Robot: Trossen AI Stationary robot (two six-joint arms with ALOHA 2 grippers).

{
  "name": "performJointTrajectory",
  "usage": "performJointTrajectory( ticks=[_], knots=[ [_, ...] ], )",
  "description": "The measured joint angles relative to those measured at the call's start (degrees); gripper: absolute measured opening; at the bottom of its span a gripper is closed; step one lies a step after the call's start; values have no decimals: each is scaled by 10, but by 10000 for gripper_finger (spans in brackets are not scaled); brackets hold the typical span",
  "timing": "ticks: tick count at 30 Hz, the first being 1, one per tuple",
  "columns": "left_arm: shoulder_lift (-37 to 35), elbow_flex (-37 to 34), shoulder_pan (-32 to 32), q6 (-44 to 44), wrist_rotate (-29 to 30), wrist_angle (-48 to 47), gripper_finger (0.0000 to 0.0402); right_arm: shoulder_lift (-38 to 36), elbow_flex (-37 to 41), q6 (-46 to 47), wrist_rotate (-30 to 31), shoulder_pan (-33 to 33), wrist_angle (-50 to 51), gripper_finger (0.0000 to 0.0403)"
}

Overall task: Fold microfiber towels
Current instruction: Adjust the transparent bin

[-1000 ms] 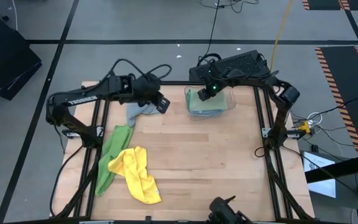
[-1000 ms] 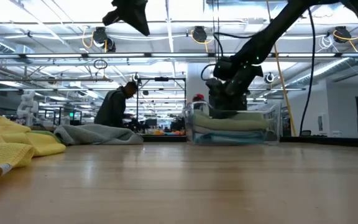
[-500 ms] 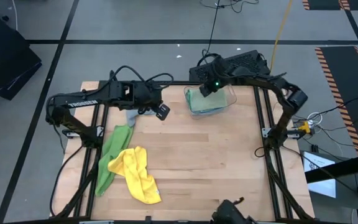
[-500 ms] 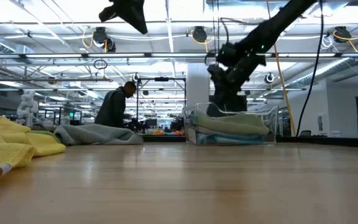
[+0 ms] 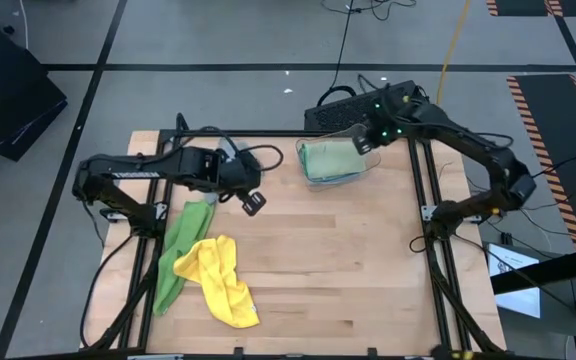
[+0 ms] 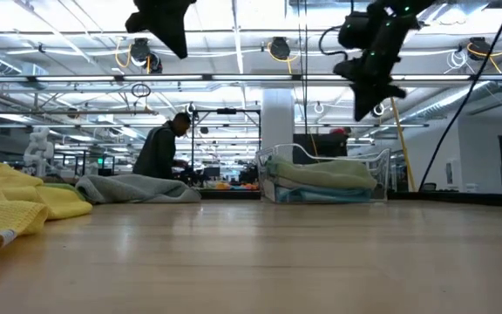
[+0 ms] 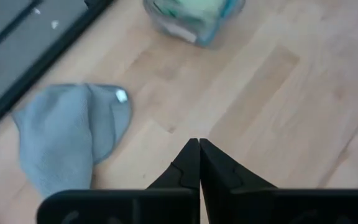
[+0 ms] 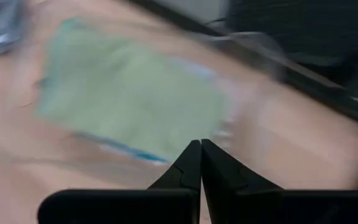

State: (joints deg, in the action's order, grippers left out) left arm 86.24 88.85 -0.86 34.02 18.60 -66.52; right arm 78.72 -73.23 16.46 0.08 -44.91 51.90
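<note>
1. The left pincer (image 5: 253,203) hangs above the counter (image 5: 348,260) with its fingers pressed together, holding nothing.
2. The grey towel (image 7: 67,137) lies crumpled just beyond it toward the counter's far left edge (the arm hides most of it from above); its long axis runs roughly along that edge.
3. The bright green towel (image 5: 180,250) and yellow towel (image 5: 223,280) lie nearer the front.
4. The right pincer (image 5: 365,143), also closed and empty, hovers beside the clear bin (image 5: 338,160) of folded towels, so the left arm is judged nearer.

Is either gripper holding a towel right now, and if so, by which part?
Nothing is held. The left gripper and the right gripper are both shut and empty, above the table.
</note>
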Motion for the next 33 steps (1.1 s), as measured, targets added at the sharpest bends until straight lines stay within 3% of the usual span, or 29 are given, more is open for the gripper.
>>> performJointTrajectory(
  ticks=[2, 5, 11, 16, 20, 27, 33],
  knots=[
    [0, -11, 8, 4, -14, 0, 5, -14, 0, 9, 42, -14, 15, 4],
    [0, -24, 27, 22, -20, 1, 16, -15, 14, 6, 59, -44, 4, 4],
    [0, -38, 68, 49, -20, -3, 19, 14, 45, -43, 39, -112, -17, 1],
    [-1, -39, 92, 123, -20, -28, 4, 40, 71, -48, -36, -147, -20, 1],
    [-4, -39, 113, 169, -13, -35, 12, 50, 80, -35, -103, -144, -20, 1],
    [-4, -39, 133, 157, -2, -36, 3, 37, 80, -10, -112, -118, 28, 0],
    [-4, -39, 133, 156, 14, -37, 18, 7, 80, 24, -144, -86, 54, 0]
  ],
)
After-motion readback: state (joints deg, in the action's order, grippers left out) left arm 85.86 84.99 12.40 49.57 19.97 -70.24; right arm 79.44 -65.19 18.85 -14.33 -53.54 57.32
